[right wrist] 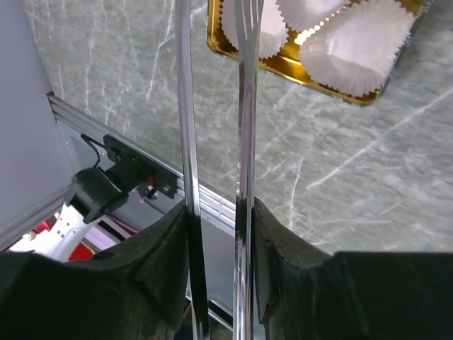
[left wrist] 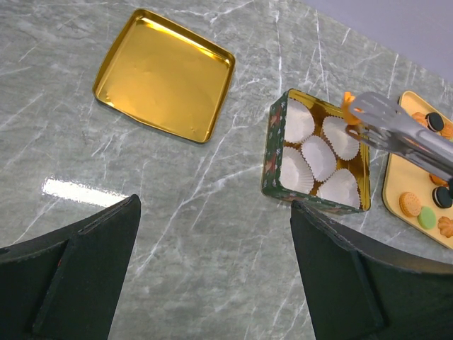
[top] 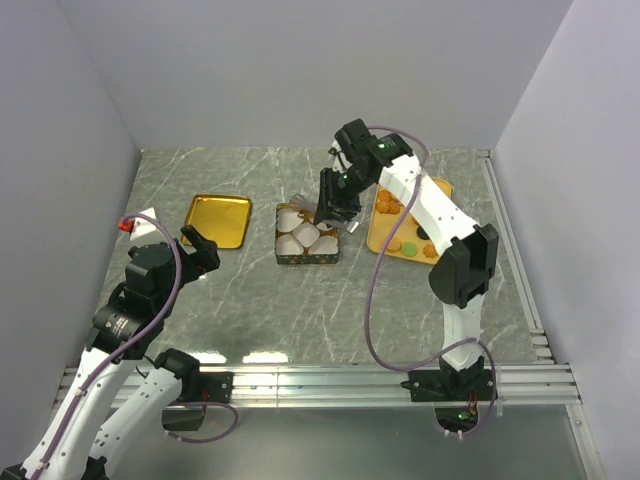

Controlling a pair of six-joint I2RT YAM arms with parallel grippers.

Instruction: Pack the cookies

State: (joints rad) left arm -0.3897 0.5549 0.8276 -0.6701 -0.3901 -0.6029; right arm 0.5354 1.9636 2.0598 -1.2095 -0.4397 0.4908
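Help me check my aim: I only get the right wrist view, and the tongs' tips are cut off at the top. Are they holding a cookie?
Observer: Probably yes. The left wrist view shows an orange cookie at the tips of the tongs.
Operator: Where are the tips relative to the tin?
Observer: They appear near the far rim of the tin, above the paper cups.
Operator: Is any cup filled?
Observer: None that I can see. The other cookies lie on the yellow tray to the right of the tin.
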